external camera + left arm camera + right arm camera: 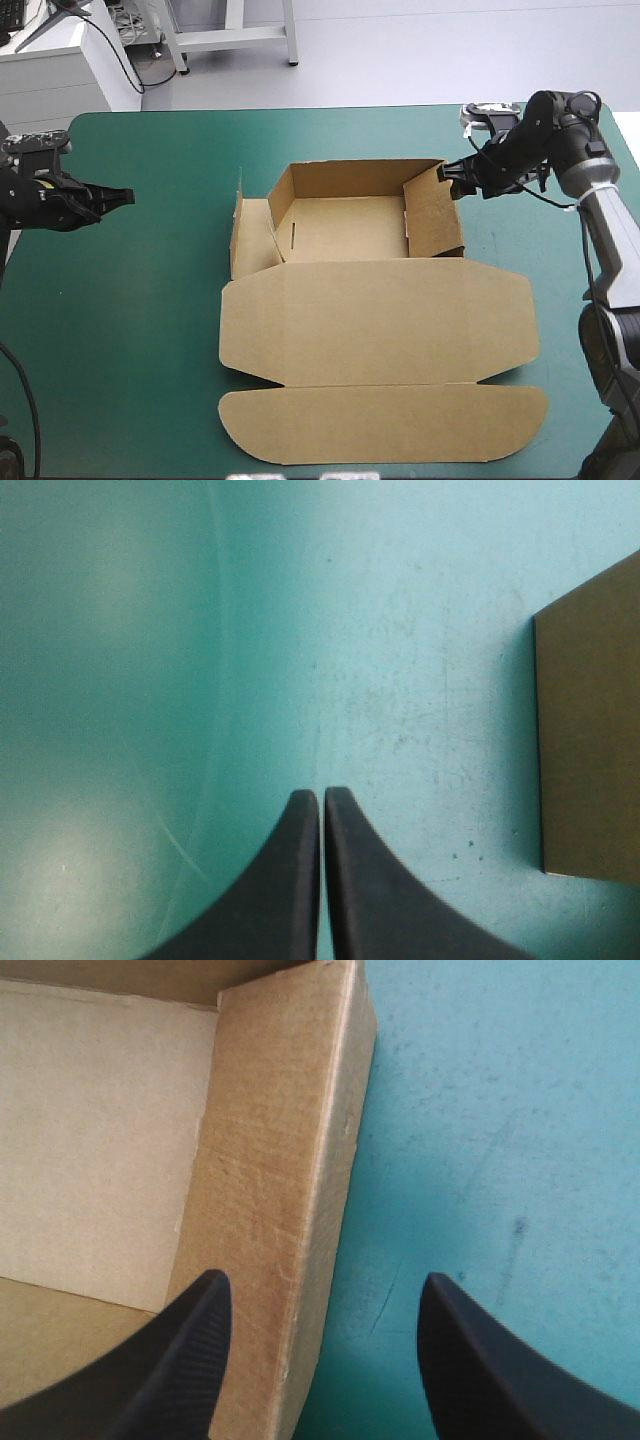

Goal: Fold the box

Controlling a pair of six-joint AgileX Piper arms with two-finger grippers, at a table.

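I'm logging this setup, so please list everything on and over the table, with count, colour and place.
box: one, brown, middle of the table; far and right walls raised, left wall only partly up, lid flat toward the near edge.
table: one, teal-green cover, under everything.
left pincer: one, black, shut, over bare cover left of the box, apart from it.
right pincer: one, black, open, astride the box's right wall.
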